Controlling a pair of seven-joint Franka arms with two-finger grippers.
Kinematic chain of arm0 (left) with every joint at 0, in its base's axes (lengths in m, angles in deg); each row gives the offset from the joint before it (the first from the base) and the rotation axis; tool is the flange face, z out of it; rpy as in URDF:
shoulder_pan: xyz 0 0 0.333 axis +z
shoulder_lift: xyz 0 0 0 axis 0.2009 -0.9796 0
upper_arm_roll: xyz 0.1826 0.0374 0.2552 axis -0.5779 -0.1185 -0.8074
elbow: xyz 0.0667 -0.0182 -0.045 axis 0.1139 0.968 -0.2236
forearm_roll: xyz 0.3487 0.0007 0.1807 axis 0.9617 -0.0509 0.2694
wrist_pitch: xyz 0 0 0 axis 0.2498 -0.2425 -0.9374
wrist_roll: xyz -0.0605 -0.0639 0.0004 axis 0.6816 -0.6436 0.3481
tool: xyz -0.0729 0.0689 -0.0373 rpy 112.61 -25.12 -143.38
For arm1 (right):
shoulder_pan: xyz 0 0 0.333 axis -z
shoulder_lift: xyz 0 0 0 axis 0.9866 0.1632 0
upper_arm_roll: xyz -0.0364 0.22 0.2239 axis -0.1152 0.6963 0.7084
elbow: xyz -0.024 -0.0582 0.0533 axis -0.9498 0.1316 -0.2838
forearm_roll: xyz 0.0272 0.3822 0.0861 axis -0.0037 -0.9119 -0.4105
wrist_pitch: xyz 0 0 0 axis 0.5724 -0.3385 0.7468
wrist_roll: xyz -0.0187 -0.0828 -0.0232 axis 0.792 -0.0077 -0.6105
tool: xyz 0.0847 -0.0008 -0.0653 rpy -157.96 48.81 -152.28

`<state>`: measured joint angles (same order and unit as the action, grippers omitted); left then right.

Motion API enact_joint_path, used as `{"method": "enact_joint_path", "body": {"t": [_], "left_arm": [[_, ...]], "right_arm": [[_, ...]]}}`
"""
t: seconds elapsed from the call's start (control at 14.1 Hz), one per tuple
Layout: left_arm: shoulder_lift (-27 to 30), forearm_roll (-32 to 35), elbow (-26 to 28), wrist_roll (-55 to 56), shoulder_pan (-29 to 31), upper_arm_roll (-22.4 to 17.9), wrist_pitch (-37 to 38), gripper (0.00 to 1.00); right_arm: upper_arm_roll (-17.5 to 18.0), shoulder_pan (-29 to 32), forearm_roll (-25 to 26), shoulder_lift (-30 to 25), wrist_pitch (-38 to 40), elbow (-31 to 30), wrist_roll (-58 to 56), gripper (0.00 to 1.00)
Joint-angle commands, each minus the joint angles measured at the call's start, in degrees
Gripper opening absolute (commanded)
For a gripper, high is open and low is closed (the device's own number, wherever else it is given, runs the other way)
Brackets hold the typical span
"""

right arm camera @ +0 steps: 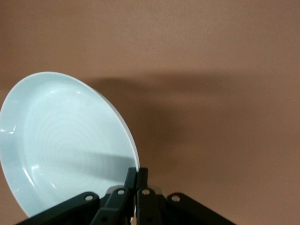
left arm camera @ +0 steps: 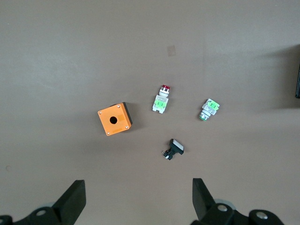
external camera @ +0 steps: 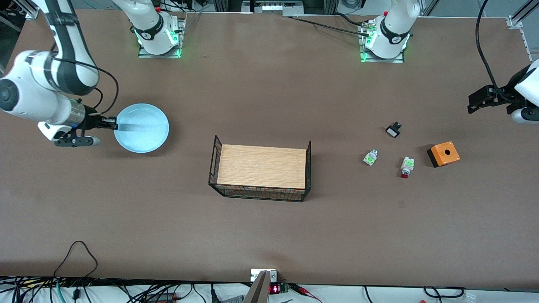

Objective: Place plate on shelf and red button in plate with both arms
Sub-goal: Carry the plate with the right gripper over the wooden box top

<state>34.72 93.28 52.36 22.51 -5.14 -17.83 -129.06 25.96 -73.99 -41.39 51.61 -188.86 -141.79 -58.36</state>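
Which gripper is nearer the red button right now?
Left. The left gripper hangs open past the orange box beside the red button; the right gripper grips the plate at the table's opposite end.

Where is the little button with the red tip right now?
In the front view, the small white-and-green red-tipped button lies on the brown table toward the left arm's end, between the orange box with a hole and a similar white-green part.

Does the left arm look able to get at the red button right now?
Probably yes: the left hand hangs open above the parts, and the red button lies apart from the orange box and the other white-green part, nothing covering it.
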Motion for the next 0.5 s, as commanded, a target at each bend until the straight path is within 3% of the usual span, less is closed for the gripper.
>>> {"method": "enact_joint_path", "body": {"t": [0.0,0.43], "left_arm": [[-0.8,-1.2,-1.5,-1.5,0.7,0.1,1.2,1.0],[-0.8,-1.7,-1.6,-2.7,0.5,0.1,1.0,1.0]], "right_arm": [[-0.1,-1.1,-2.2,0.6,8.1,7.3,3.4,0.0],[-0.1,-7.0,-9.5,-0.2,20.6,17.7,23.7,0.0]]}}
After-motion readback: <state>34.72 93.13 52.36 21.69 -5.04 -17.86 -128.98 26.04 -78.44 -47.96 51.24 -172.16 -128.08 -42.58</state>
